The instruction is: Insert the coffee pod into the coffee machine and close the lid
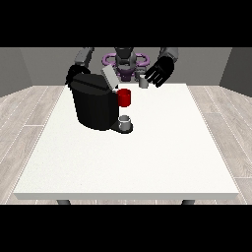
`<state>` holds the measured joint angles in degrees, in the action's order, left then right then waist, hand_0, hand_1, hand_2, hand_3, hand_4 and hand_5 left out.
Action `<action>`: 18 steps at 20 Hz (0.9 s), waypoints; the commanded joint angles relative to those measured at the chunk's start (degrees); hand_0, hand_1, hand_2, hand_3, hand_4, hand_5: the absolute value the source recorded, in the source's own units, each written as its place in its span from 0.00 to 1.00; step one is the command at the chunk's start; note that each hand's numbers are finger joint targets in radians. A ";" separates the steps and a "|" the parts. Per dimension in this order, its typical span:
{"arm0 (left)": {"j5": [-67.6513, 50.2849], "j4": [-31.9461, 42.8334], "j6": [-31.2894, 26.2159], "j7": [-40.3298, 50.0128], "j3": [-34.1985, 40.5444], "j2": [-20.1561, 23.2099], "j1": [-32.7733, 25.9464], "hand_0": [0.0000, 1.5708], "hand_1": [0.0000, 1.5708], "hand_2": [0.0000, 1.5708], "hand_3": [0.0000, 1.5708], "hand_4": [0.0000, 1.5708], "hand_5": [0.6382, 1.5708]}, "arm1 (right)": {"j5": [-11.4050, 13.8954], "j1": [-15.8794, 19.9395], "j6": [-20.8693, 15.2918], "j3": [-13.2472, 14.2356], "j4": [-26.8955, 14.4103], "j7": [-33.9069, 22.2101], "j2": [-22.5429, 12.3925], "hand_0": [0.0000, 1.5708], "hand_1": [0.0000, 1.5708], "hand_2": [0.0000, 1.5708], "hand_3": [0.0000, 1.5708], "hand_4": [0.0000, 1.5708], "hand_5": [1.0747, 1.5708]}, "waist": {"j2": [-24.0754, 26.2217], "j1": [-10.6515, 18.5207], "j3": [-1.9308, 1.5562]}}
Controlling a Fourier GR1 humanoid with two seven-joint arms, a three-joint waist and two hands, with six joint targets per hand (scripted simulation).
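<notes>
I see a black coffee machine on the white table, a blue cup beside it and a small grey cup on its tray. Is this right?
Not quite. In the front view the cup beside the coffee machine is red, not blue. The rest stands: the machine is black, it sits on the white table, and a small grey cup stands on its tray.

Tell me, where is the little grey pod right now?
The pod sits at the table's far edge, right of the machine, beside the open hand at the view's right.

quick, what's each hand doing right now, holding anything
Hand at the view's right: open, fingers spread, holding nothing.
Hand at the view's left: mostly hidden behind the coffee machine; cannot be told.
</notes>
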<state>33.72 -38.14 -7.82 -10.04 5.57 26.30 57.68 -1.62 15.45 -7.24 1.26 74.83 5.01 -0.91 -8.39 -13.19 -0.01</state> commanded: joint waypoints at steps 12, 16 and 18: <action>2.24 0.43 2.09 2.34 0.57 -0.02 6.88 0.80 0.80 0.83 0.79 0.31 1.00 | 1.72 1.60 -1.31 -0.35 3.02 1.60 -0.26 0.00 0.00 0.00 0.00 0.33 1.00 | -5.22 -2.95 0.00; 2.21 1.49 2.07 2.61 0.93 -0.72 7.31 0.83 0.83 0.85 0.79 0.31 1.00 | 1.23 2.65 -1.91 0.65 4.30 -1.39 -0.98 0.00 0.00 0.00 0.00 0.33 1.00 | -5.45 -3.95 0.00; 1.90 2.51 -0.51 4.49 1.38 0.16 9.63 0.82 0.82 0.84 0.78 0.32 1.00 | 1.47 4.10 -2.00 0.47 4.48 -3.58 -1.35 0.00 0.00 0.00 0.00 0.33 1.00 | -5.25 -4.25 0.00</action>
<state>35.43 -36.63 -7.23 -6.40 6.70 26.07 66.32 -0.28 19.64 -9.03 1.65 78.75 2.41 -1.99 -13.45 -16.83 -0.01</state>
